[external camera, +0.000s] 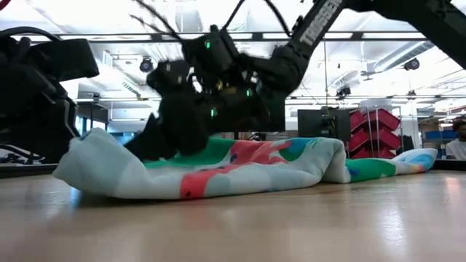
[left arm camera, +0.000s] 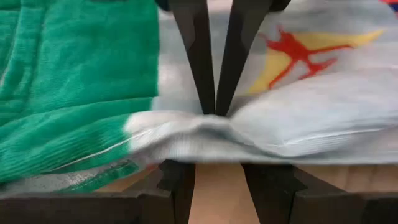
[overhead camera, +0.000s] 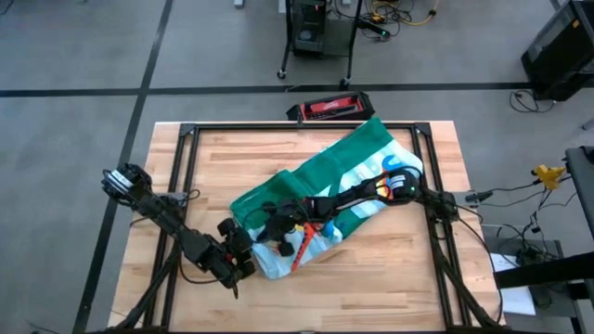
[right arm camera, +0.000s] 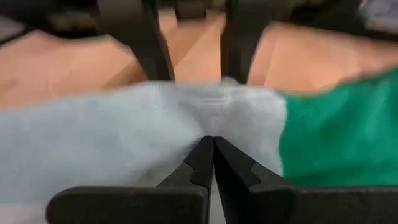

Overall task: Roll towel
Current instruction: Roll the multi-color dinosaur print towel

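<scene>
High view: wooden table [overhead camera: 390, 278] with black frame rails, the towel [overhead camera: 357, 167] lies bunched diagonally across its middle, running from the far right area down to the near centre. Far half shows mostly the green back; near end shows the pale face with red and blue print. It is loosely folded over itself, not flat.

Both arms meet at the near end of the cloth. Right arm reaches in from the right rail across the towel, right gripper [overhead camera: 278, 223] sits on the folded part near the centre. Left arm comes from the left edge, left gripper [overhead camera: 252, 255] at the towel's near-left edge, just beside the right one.

Left wrist view: left gripper [left arm camera: 216, 112] fingers stand close together with a fold of pale cloth pinched between them, green border to one side, red-and-yellow print on the other. Narrow grip on the towel [left arm camera: 311, 106].

Right wrist view: right gripper [right arm camera: 211, 152] fingertips meet fully, pressed into the pale cloth right at the tips; cannot tell whether any fabric is actually caught between them. Green part of the towel [right arm camera: 336, 134] beside it, bare table beyond.

Low view: towel [external camera: 240, 171] is a low rounded hump on the tabletop, both grippers bunched together above its left part.
</scene>
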